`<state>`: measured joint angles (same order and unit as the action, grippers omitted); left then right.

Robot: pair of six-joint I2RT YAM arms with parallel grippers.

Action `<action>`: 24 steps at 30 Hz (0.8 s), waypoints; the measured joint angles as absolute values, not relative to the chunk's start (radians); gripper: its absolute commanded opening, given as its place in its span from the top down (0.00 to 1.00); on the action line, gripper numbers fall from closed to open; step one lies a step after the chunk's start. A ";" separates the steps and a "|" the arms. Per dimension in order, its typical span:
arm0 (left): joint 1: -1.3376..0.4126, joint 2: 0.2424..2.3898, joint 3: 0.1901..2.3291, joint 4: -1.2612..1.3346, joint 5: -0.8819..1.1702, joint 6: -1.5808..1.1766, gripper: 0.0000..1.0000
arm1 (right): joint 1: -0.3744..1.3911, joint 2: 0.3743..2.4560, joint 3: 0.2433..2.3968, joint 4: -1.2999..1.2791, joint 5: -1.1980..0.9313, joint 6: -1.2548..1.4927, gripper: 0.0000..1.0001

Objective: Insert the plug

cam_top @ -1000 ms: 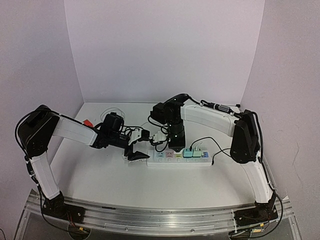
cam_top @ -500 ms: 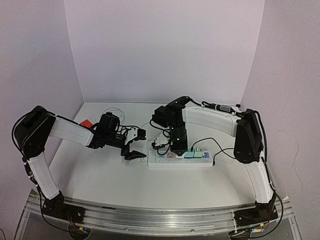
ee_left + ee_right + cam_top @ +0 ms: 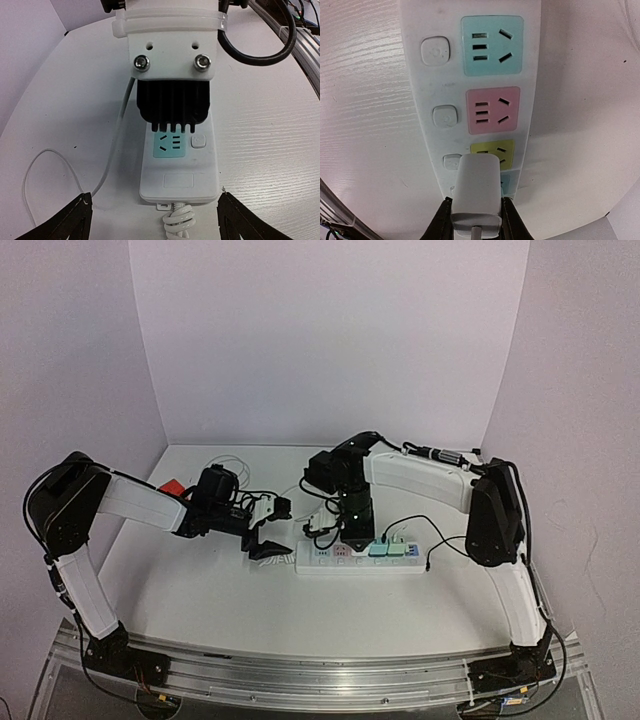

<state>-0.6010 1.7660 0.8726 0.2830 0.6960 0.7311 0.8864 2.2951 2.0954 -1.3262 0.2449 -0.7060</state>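
**Plug held over the power strip, left gripper idle at the cable end**

The cell had lilac walls and a white table [image 3: 200, 590]. A white power strip [image 3: 345, 562] lay on it with its long axis running left to right in the top view, between the two arms. Its cable end faced the left arm.

The right gripper [image 3: 352, 528] pointed steeply down onto the strip. Its wrist view showed the fingers closed on the flanks of a white plug [image 3: 476, 187], with a thin cord leaving the plug's near end. In that view the plug's long axis ran along the strip [image 3: 440, 82]. The plug overlapped the yellow socket [image 3: 492, 148] and hid most of the socket behind it. The blue socket [image 3: 491, 45] and the pink socket [image 3: 492, 110] lay uncovered beyond. The prongs were hidden, so seating could not be judged.

The top view showed only part of the plug itself, as the right arm covered the rest.

The left gripper [image 3: 268, 548] sat low at the strip's left end. In its wrist view the left gripper [image 3: 160, 222] had its fingers spread wide and held nothing. They stood either side of the strip's end [image 3: 177, 182], where a coiled white cable [image 3: 177, 220] emerged. That view also showed the end socket [image 3: 170, 145] and the right arm's black finned block [image 3: 172, 105] above it.
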 measured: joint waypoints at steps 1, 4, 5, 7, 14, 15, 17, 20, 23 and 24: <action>-0.601 1.766 0.873 0.285 0.696 0.731 0.14 | 0.886 2.303 2.107 -1.332 0.243 -0.707 1.00; -0.601 1.766 0.873 0.290 0.696 0.731 0.14 | 0.883 2.334 2.128 -1.339 0.238 -0.708 1.00; -0.600 1.766 0.872 0.290 0.696 0.731 0.14 | 0.881 2.348 2.132 -1.337 0.237 -0.709 1.00; -0.599 1.766 0.871 0.292 0.696 0.731 0.14 | 0.879 2.357 2.142 -1.342 0.234 -0.711 1.00; -0.593 1.766 0.868 0.298 0.696 0.731 0.14 | 0.879 2.358 2.141 -1.342 0.234 -0.710 1.00; -0.592 1.766 0.868 0.299 0.696 0.730 0.13 | 0.879 2.358 2.139 -1.341 0.233 -0.710 1.00; -0.591 1.766 0.864 0.303 0.696 0.730 0.14 | 0.879 2.356 2.131 -1.337 0.232 -0.706 1.00; -0.588 1.765 0.859 0.307 0.696 0.728 0.14 | 0.877 2.339 2.094 -1.314 0.227 -0.701 1.00; -0.582 1.763 0.856 0.307 0.695 0.728 0.13 | 0.875 2.319 2.059 -1.285 0.219 -0.699 1.00; -0.580 1.763 0.856 0.307 0.695 0.728 0.13 | 0.875 2.318 2.059 -1.284 0.219 -0.699 1.00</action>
<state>-0.5802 1.7627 0.8559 0.3069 0.6952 0.7280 0.8746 2.3180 2.0593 -1.2839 0.2188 -0.6987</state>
